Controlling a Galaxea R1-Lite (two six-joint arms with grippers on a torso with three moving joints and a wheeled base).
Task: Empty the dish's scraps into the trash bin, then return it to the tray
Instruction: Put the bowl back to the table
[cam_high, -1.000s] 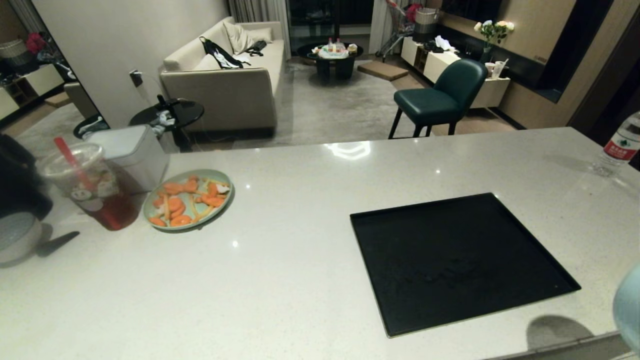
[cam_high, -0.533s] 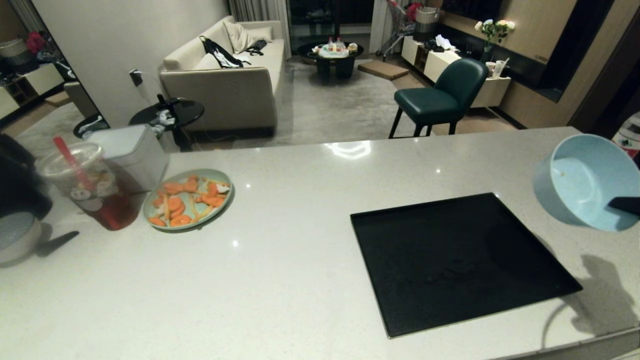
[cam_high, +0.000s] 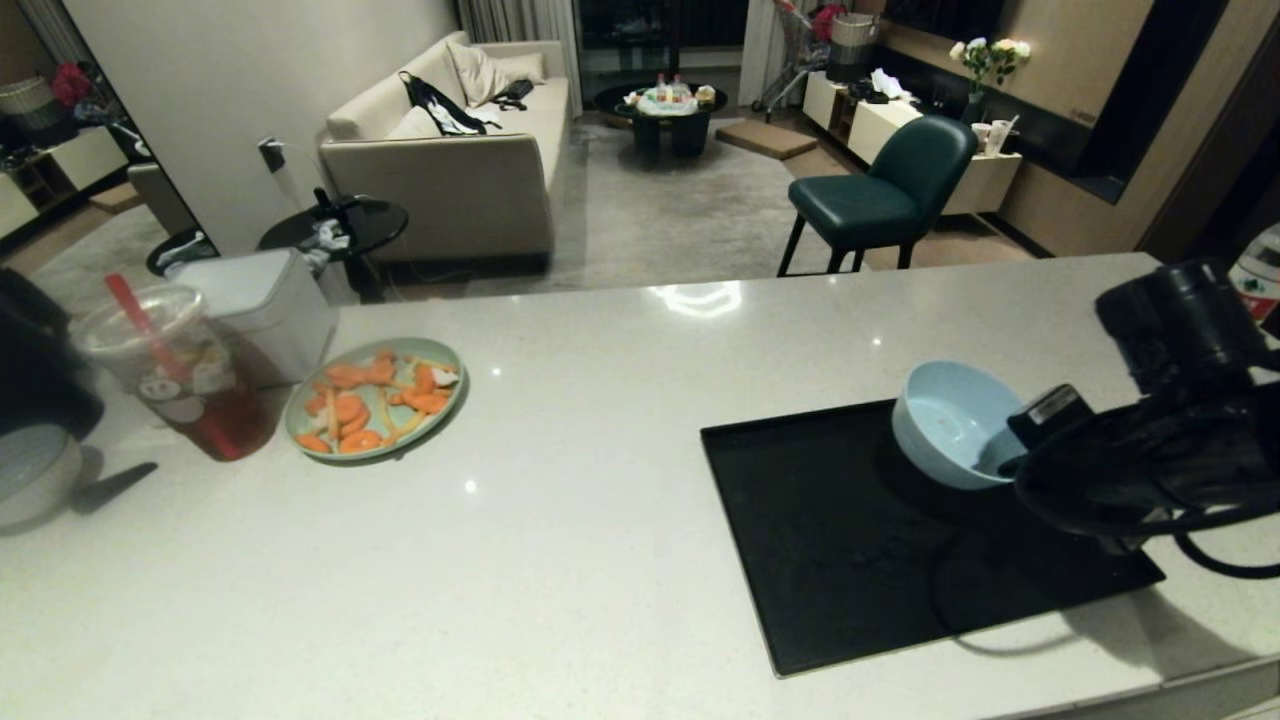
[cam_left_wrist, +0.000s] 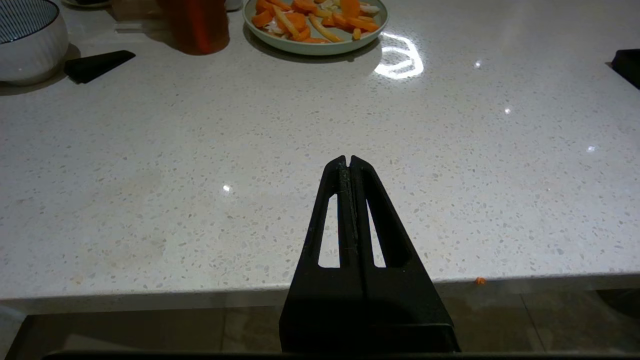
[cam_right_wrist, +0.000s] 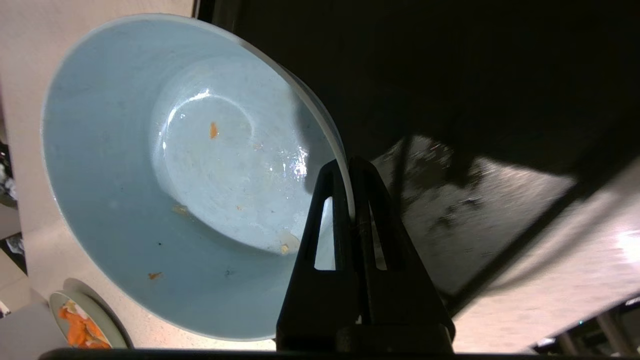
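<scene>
The dish, a small light-blue bowl, hangs tilted over the far right part of the black tray. My right gripper reaches in from the right and is shut on the dish's near rim. In the right wrist view the right gripper has one finger inside and one outside the rim of the dish. Only tiny specks of scraps cling to the inside. The tray lies dark beneath. The trash bin is out of view. My left gripper is shut and empty, parked at the counter's front edge.
A green plate of carrot slices sits at the left, beside a plastic cup of red drink. A ribbed white bowl is at the far left. A water bottle stands at the far right. A white lidded box is behind the cup.
My right arm has swung in from the right edge with the dish, first high over the right of the counter, now lower over the tray. The left arm is still.
</scene>
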